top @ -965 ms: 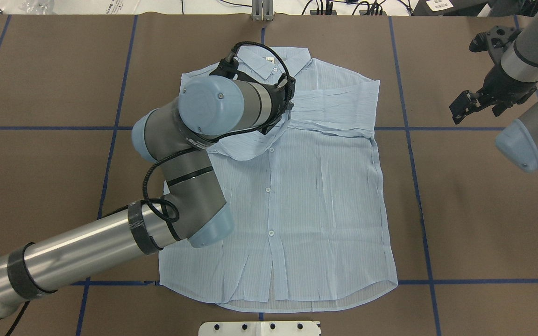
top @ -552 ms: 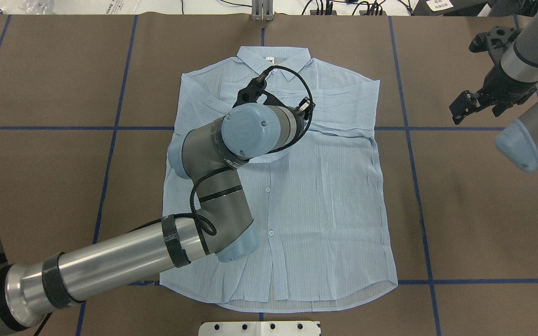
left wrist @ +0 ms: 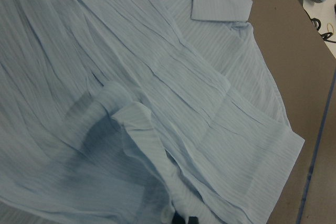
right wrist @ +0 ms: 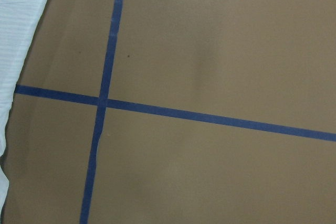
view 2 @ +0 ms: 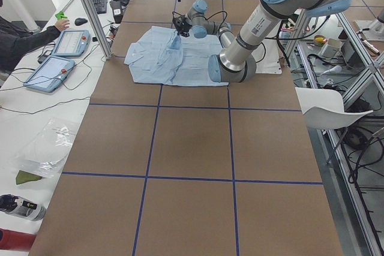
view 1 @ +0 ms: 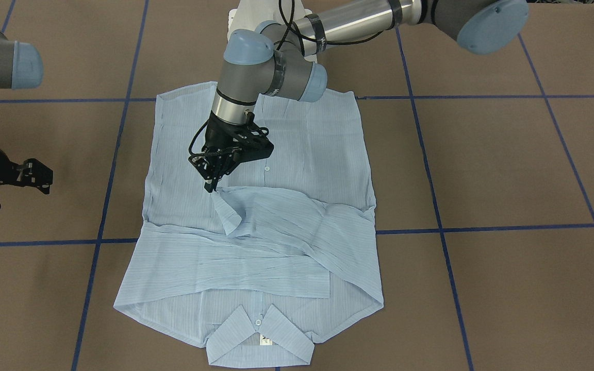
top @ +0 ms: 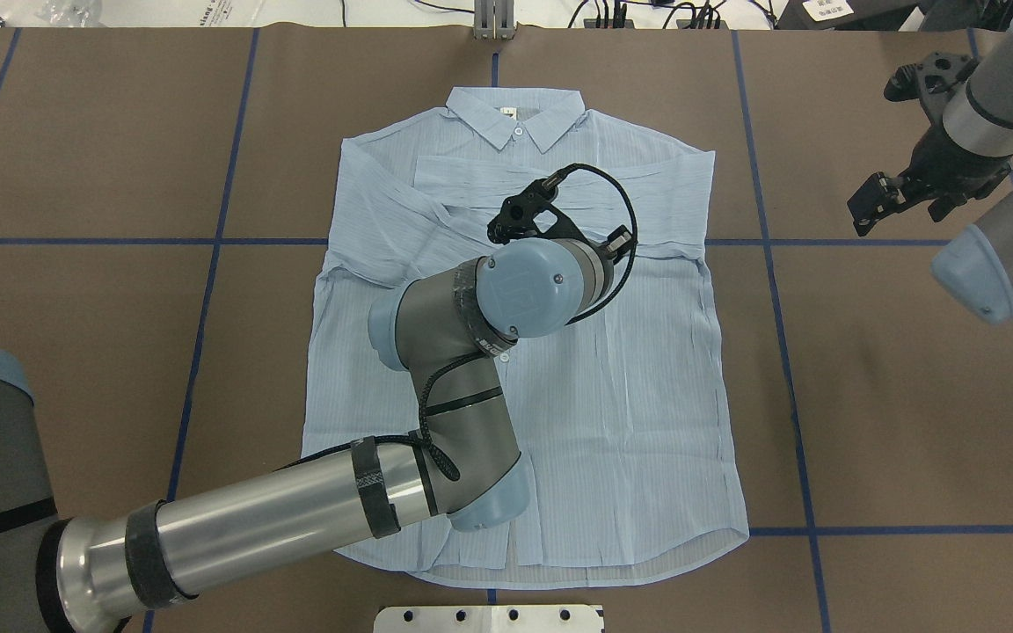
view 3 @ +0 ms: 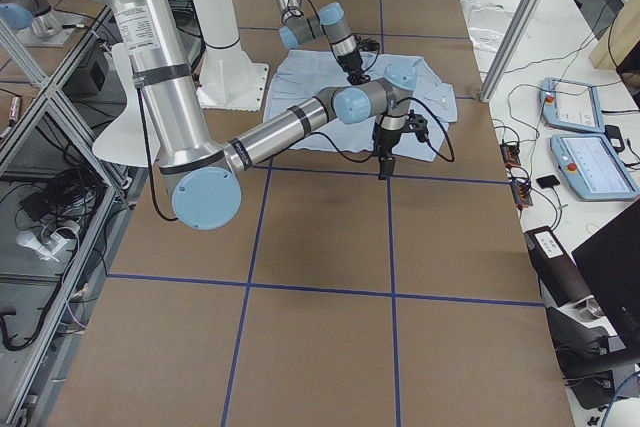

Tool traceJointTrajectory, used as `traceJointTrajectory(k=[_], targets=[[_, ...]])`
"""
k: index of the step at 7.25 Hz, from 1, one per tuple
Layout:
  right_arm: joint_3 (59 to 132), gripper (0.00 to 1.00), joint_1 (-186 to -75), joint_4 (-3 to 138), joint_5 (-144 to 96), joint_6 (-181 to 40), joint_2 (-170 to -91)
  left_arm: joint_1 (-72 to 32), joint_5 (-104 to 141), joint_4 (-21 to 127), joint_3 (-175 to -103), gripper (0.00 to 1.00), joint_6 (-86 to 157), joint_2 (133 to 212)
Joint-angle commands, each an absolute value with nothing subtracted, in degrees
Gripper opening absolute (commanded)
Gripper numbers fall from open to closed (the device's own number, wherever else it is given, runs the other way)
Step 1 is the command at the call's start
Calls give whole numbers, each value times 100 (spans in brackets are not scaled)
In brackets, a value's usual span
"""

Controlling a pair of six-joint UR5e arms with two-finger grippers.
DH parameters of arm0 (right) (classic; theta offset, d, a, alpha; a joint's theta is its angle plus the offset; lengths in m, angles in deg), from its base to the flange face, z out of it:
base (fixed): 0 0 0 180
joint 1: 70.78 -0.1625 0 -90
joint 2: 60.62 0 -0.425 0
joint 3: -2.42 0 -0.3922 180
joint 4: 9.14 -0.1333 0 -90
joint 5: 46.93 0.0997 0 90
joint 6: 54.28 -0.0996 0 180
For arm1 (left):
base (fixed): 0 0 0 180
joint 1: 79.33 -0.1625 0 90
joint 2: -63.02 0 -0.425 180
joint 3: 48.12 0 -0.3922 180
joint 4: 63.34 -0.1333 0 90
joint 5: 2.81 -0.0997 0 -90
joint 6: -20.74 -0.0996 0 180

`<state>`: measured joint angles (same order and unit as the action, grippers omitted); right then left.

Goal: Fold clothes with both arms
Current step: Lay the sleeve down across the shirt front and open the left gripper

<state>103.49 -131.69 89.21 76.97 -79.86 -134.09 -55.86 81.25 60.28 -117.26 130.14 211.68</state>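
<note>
Within the last second the left arm (top: 251, 519) has swung from the shirt's left shoulder towards the middle of the chest. It has drawn the left sleeve (view 1: 297, 216) across the front with it. By my reading the sleeve fold is almost laid, and letting go of the cuff is what remains of this step. The right arm (top: 990, 97) has not moved and hangs over bare table at the far right.

Counted, there is one brown table (top: 867, 396) with a grid of blue tape lines, and two arms. There is one shirt (top: 647, 396), lying flat and face up in the middle of the table, collar on the far side and hem near the robot. It has two sleeves. The right sleeve (view 1: 199, 257) lies flat across the chest just below the collar, and the left one crosses it a little nearer the hem. There are two grippers. The left gripper (view 1: 210, 184) has its fingers pinched on the cuff (view 1: 228, 215), which droops from them just above the cloth. The right gripper (view 1: 44, 178) holds nothing, and its fingers look apart. There is one collar (top: 550, 119), buttoned.
</note>
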Motion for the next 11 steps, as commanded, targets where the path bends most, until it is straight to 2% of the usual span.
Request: traceJointTrajectory(k=[1, 6, 7, 8, 10, 11], targets=[[10323, 100, -13169, 8921, 7691, -7986, -13410, -5639, 8113, 6233, -11694, 99, 12281, 21191], [10384, 100, -13169, 8903, 7726, -7994, -13357, -5692, 7770, 6691, -11790, 100, 11329, 20892], [10463, 100, -13169, 8799, 7805, -8012, -13366, -5683, 7822, 6639, -12043, 100, 11329, 20813], [10508, 100, -13160, 8371, 7831, -8334, -13470, -5674, 7901, 6569, -12611, 99, 11320, 20378], [10656, 100, -12750, 6942, 7911, -9623, -13977, -5587, 8428, 5222, -14462, 99, 11120, 19463], [10736, 100, -12495, 6221, 7998, -10256, -14233, -5569, 8438, 4319, -15150, 99, 10752, 19294]])
